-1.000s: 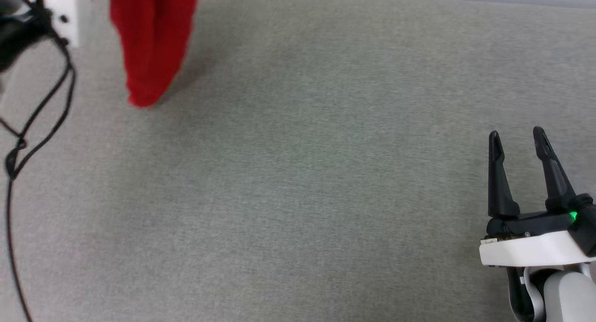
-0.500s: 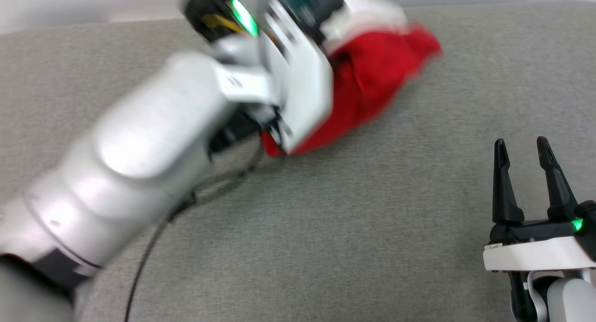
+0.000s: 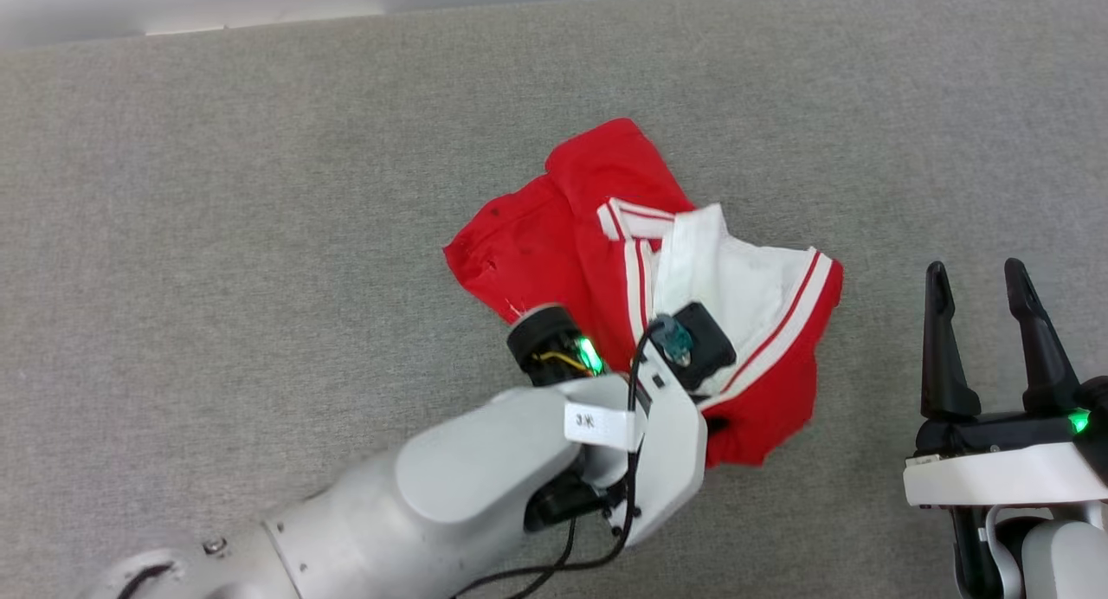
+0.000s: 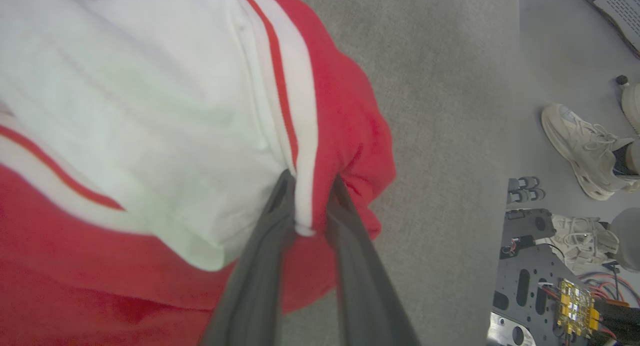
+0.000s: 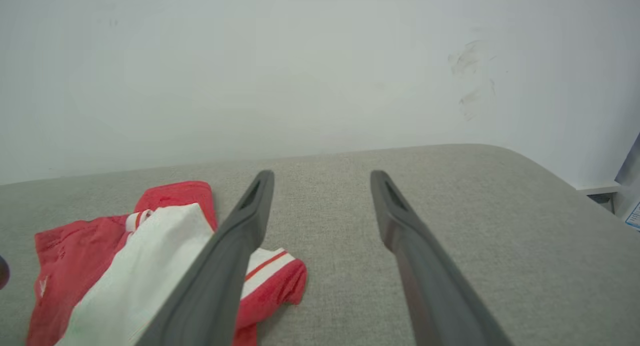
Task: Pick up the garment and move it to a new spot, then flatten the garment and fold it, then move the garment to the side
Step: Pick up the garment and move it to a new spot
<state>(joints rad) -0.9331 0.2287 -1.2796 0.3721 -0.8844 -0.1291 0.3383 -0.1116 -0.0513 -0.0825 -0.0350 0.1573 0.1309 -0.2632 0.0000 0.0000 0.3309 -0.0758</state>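
Observation:
The garment (image 3: pixel 563 235), red with white sleeves and red-and-white striped trim, lies crumpled on the grey padded surface (image 3: pixel 260 192) at mid-view. My left arm's wrist (image 3: pixel 666 426) hangs over its near edge and hides the fingers from the head. In the left wrist view my left gripper (image 4: pixel 311 178) is shut on the garment (image 4: pixel 150 111), pinching a white striped trim edge. My right gripper (image 3: pixel 982 274) stands open at the lower right, apart from the cloth. The right wrist view has that gripper (image 5: pixel 322 175) holding nothing, with the garment (image 5: pixel 75 251) to its left.
A pale wall (image 5: pixel 300 61) rises behind the surface's far edge. Past the surface's side edge, the left wrist view shows a person's pale sneakers (image 4: pixel 580 141) on the floor and a dark base plate with wiring (image 4: pixel 540 286). A black cable (image 3: pixel 519 573) trails under my left arm.
The head camera has shifted. The garment, hanging bunched from my left gripper a second ago, now rests on the surface, still gripped. My right gripper has stayed open but moved a short way.

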